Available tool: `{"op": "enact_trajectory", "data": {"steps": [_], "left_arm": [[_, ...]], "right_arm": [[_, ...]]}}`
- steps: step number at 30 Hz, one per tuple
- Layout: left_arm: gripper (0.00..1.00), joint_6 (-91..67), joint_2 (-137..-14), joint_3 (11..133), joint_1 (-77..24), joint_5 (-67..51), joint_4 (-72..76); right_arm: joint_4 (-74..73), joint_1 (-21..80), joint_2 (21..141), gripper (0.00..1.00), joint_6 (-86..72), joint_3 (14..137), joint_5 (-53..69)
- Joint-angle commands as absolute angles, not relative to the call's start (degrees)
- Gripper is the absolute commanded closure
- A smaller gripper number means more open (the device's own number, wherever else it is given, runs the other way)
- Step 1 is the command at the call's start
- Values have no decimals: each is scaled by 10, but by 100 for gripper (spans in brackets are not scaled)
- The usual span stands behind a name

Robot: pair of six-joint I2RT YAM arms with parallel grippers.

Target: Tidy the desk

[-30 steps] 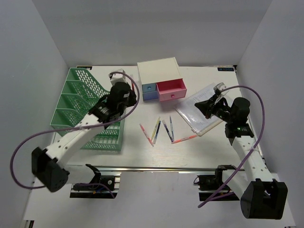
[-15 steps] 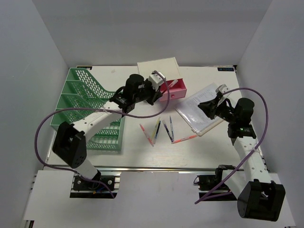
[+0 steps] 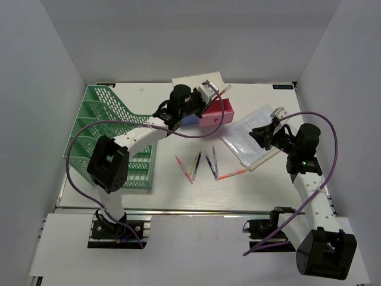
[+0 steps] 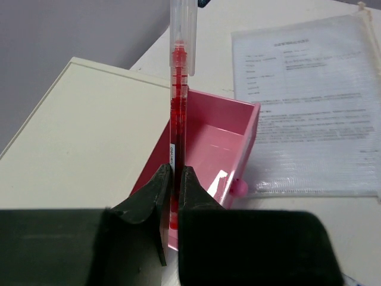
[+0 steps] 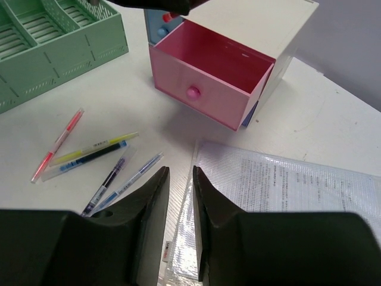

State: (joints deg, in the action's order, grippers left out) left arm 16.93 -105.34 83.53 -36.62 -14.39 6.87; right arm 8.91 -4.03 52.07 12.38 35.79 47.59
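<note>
The desk (image 3: 178, 193), a large flat off-white rectangular tabletop, is seen filling the floor of the grey-walled enclosure, with its metal rail at 6 o'clock, just beyond the arm bases. A green mesh plastic file rack (image 3: 95, 128) is laid on it at 9 o'clock. A clear plastic sleeve of printed sheets (image 3: 247, 134) is spread at 3 o'clock. A small white drawer box (image 3: 193, 83) is set at 12 o'clock, and its pink plastic drawer (image 3: 219, 112) is pulled out toward 5 o'clock. The left gripper (image 3: 208, 95) is held over that open drawer. Its jaws are pinched onto a slim clear-barrelled red pen (image 4: 177, 89), which is pointed away from the wrist above the drawer's hollow. The right gripper (image 3: 257, 132) is poised over the sleeve. Its fingers are parted only narrowly, and nothing is gripped between them. Several loose thin pens (image 3: 202, 164), red, yellow and blue among them, are scattered at the desk's centre.
</note>
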Motion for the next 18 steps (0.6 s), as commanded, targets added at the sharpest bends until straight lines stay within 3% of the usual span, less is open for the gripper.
{"op": "enact_trajectory", "data": {"steps": [1,7,14,18], "left_arm": [[100,179,-1069,859,-366,-113,105],[98,187,-1101,870,-366,-77,116],[77,185,-1097,858,-366,-55,114],[73,183,-1090,853,-366,-44,113]], "right_arm": [[94,-44,511,71,137,361,485],[94,-47,512,69,139,359,486],[95,-49,509,64,140,359,483],[96,-50,509,63,139,358,483]]}}
